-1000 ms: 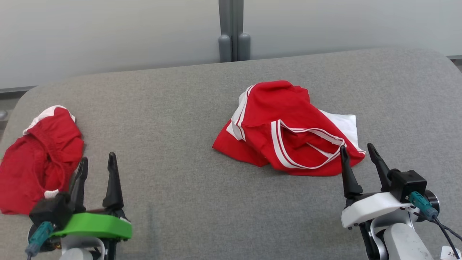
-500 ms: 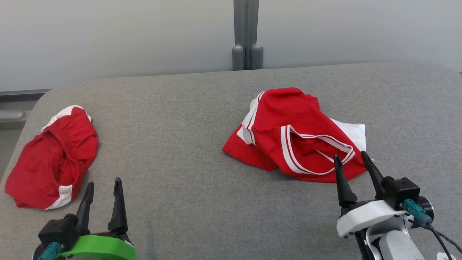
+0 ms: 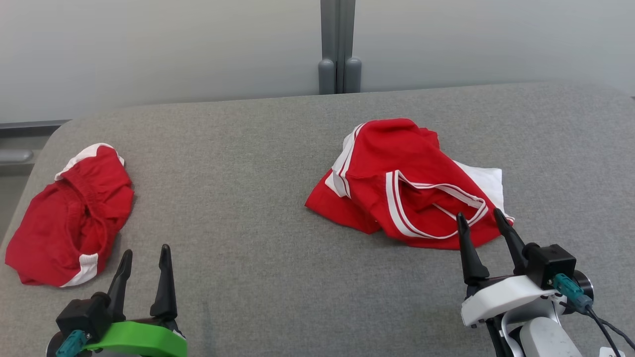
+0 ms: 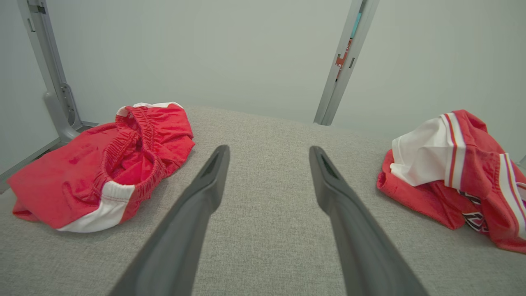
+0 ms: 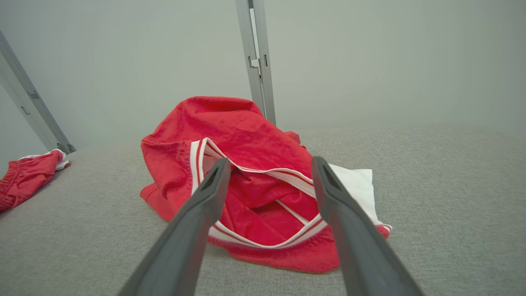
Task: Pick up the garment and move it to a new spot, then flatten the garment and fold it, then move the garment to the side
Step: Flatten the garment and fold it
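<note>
Shirt (image 3: 397, 178), red with white striped trim and a white panel, lies crumpled in a heap on the right half of the grey counter (image 3: 248, 198), its striped opening gaping toward the robot. The right tool (image 3: 478, 214) is spread open and empty at the heap's near edge, its tips over the striped band. The left tool (image 3: 146, 249), also open and empty, sits well apart from the shirt, near red shorts (image 3: 64, 218).
</note>
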Robot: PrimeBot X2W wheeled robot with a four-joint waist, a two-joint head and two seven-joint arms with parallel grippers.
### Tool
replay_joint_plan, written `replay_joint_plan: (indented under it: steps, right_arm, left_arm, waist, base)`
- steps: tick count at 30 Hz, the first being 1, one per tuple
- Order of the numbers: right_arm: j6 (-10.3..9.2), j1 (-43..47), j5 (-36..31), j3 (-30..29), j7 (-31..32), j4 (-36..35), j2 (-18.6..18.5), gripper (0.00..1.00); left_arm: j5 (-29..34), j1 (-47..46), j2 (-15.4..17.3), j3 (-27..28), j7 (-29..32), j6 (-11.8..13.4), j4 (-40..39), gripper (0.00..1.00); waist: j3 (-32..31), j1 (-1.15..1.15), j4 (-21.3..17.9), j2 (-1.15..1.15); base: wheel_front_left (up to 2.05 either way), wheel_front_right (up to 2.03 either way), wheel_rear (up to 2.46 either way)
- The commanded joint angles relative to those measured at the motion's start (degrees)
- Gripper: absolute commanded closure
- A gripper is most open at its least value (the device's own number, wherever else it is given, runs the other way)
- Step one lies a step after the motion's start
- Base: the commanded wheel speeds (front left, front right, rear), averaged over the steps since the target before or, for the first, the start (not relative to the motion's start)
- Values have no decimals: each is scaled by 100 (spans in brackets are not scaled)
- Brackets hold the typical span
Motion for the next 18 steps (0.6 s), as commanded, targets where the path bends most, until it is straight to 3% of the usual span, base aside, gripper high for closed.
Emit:
replay_joint_plan:
  steps: [1,11,18]
  right_arm:
    - [-2,-28,15,1,-17,10,-16,0]
    - [-2,-154,-68,-15,32,56,-16,0]
    - [-2,-633,-50,248,660,269,-14,0]
  left_arm:
    - [35,-81,3,22,-3,-17,4,0]
    - [97,-6,-98,94,-3,-36,-34,0]
    - [128,-135,-154,63,-4,-56,-89,0]
  waist:
    - [-1,0,1,0]
    - [15,0,4,0]
    - [183,0,50,0]
  base:
    - [0,0,0]
    - [0,0,0]
    - [0,0,0]
